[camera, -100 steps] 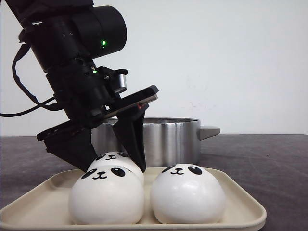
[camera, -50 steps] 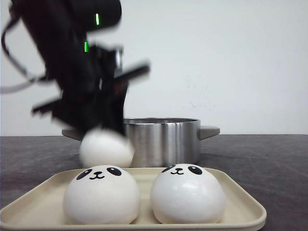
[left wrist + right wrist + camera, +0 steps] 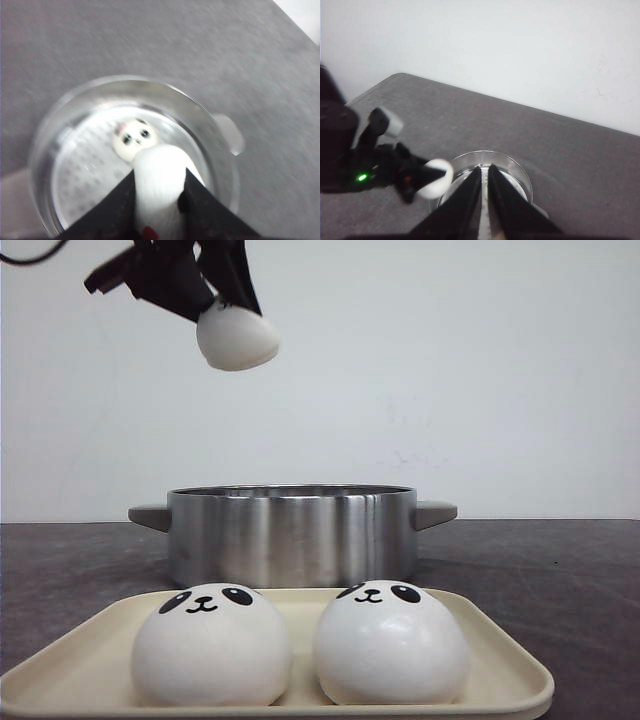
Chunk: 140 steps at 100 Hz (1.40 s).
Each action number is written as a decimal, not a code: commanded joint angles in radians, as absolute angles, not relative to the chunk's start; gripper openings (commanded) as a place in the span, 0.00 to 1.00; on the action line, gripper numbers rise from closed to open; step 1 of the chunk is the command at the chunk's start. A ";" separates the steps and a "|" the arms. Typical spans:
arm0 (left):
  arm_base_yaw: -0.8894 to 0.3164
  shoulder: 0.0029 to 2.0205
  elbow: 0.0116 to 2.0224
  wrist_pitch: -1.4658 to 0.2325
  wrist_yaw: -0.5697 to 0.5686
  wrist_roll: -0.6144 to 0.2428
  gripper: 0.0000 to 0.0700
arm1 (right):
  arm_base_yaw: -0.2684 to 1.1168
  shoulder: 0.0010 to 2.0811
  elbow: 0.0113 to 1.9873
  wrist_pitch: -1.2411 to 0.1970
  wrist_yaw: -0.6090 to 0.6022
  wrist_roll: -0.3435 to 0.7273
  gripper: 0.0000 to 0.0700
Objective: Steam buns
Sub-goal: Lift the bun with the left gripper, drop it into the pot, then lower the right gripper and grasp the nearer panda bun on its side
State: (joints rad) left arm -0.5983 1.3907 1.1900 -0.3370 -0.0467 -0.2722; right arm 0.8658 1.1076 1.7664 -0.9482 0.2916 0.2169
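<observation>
- The bench (image 3: 560, 570) is a dark grey, faintly speckled surface; it runs back to a plain white wall (image 3: 450, 370) that fills the upper part of the front view.
- A cream tray (image 3: 500, 660) sits at the near edge of the bench. Two panda-faced buns rest on it side by side, nearly touching: the left tray bun (image 3: 211, 645) and the right tray bun (image 3: 390, 642).
- Just behind the tray stands a steel pot (image 3: 290, 535) with a stubby grey handle on each side, lid off.
- The left gripper (image 3: 228, 305) hangs high above the pot's left part, its dark jaws clamped on a held bun (image 3: 238, 338). In the left wrist view that bun (image 3: 160, 185) is squeezed between the two black fingers (image 3: 205, 210), directly over the pot's mouth.
- A fourth bun, the pot bun (image 3: 135, 139), lies face up on the perforated steamer plate (image 3: 90, 175) inside the pot.
- The right gripper (image 3: 485, 200) looks down on the pot from above and in front, its jaws drawn nearly together with only a thin slit between them, gripping nothing.
- In the right wrist view the bench's far left corner is rounded, with white wall beyond it.
</observation>
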 commanded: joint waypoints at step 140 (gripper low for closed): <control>-0.487 1.467 1.237 -0.219 -0.045 -0.229 0.79 | 0.875 1.150 1.467 -1.081 0.307 0.323 0.02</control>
State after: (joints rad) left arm -0.4763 1.5036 1.2160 -0.1814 -0.0467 -0.2279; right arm 0.8646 1.1336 1.5421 -1.1110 0.3325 0.2501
